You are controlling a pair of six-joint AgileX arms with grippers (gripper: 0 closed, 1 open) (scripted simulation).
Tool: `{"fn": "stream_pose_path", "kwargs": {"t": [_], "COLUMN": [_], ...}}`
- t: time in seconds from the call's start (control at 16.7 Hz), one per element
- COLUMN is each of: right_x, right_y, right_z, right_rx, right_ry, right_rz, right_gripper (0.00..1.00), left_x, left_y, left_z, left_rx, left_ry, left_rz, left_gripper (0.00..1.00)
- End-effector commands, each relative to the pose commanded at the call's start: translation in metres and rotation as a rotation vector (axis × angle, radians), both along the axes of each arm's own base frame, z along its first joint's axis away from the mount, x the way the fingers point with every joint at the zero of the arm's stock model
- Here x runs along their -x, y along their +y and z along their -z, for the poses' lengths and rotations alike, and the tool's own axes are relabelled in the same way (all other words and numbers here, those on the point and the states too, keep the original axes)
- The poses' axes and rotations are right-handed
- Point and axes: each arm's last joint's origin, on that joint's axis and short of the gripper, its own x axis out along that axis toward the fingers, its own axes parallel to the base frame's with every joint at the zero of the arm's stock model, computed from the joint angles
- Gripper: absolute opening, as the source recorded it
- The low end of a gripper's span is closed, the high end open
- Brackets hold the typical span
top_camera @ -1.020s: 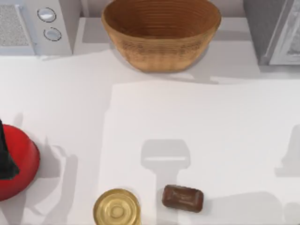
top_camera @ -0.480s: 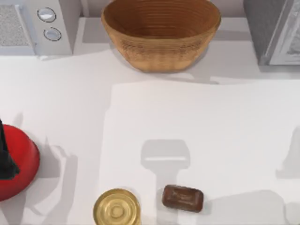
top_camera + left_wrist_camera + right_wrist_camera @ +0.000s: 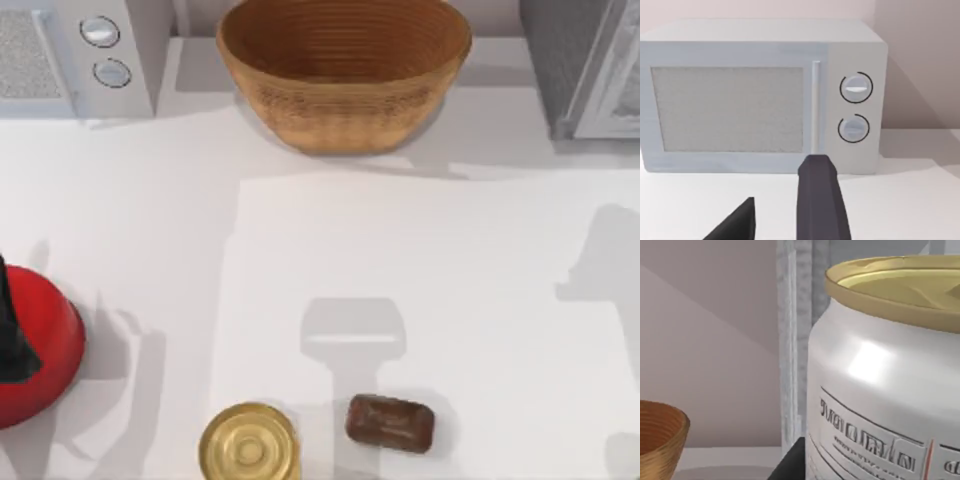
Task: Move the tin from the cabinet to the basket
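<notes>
The tin (image 3: pixel 880 380), silver-white with a gold top and small print, sits very close in the right wrist view and leans a little. One dark finger (image 3: pixel 790 463) of my right gripper shows against its lower side, and the gripper is shut on it. Behind it runs the cabinet's pale door frame (image 3: pixel 795 340). The cabinet (image 3: pixel 585 65) stands at the back right of the table. At the back centre is the wicker basket (image 3: pixel 345 75), whose rim (image 3: pixel 657 440) also shows past the tin. My left gripper (image 3: pixel 775 220) is parked open at the left edge.
A white microwave (image 3: pixel 75 55) with two knobs stands at the back left. A red rounded object (image 3: pixel 40 350) lies under the left arm. A squat gold tin (image 3: pixel 248 442) and a brown block (image 3: pixel 390 422) sit at the front centre.
The arm's shadow on the right side of the table has grown and shifted toward the back and centre. Everything on the table stays where it was.
</notes>
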Motion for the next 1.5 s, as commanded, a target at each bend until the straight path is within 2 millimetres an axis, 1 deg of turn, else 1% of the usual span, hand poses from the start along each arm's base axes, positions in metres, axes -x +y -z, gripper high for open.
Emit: {"fn": "stream_pose_path", "kwargs": {"t": [0.12,0.24,0.36,0.42,0.48,0.6,0.72,0.78,0.84,0.96,1.08,1.14,1.26,1.5], "right_x": [-0.029,-0.068,-0.115,-0.139,-0.163,-0.207,-0.242,-0.256,-0.267,-0.283,-0.291,-0.293,-0.295,-0.295], "right_y": [0.013,0.033,0.062,0.08,0.099,0.141,0.183,0.203,0.222,0.253,0.276,0.283,0.291,0.291], "right_z": [-0.034,-0.06,-0.076,-0.078,-0.077,-0.066,-0.045,-0.032,-0.018,0.007,0.025,0.032,0.038,0.038], "right_rx": [-0.003,-0.004,-0.002,-0.001,0.001,0.005,0.009,0.011,0.012,0.013,0.011,0.009,0.008,0.008], "right_ry": [-0.001,0.008,0.022,0.029,0.037,0.05,0.061,0.066,0.069,0.072,0.071,0.07,0.068,0.068], "right_rz": [0.001,-0.001,-0.003,-0.005,-0.007,-0.01,-0.014,-0.015,-0.016,-0.018,-0.02,-0.021,-0.022,-0.022], "right_gripper": [0.0,0.0,0.0,0.0,0.0,0.0,0.0,0.0,0.0,0.0,0.0,0.0,0.0,0.0], "left_x": [0.0,0.0,0.0,0.0,0.0,0.0,0.0,0.0,0.0,0.0,0.0,0.0,0.0,0.0], "left_y": [0.0,0.0,0.0,0.0,0.0,0.0,0.0,0.0,0.0,0.0,0.0,0.0,0.0,0.0], "left_z": [0.0,0.0,0.0,0.0,0.0,0.0,0.0,0.0,0.0,0.0,0.0,0.0,0.0,0.0], "left_rx": [0.0,0.0,0.0,0.0,0.0,0.0,0.0,0.0,0.0,0.0,0.0,0.0,0.0,0.0], "left_ry": [0.0,0.0,0.0,0.0,0.0,0.0,0.0,0.0,0.0,0.0,0.0,0.0,0.0,0.0], "left_rz": [0.0,0.0,0.0,0.0,0.0,0.0,0.0,0.0,0.0,0.0,0.0,0.0,0.0,0.0], "left_gripper": [1.0,1.0,1.0,1.0,1.0,1.0,1.0,1.0,1.0,1.0,1.0,1.0,1.0,1.0]}}
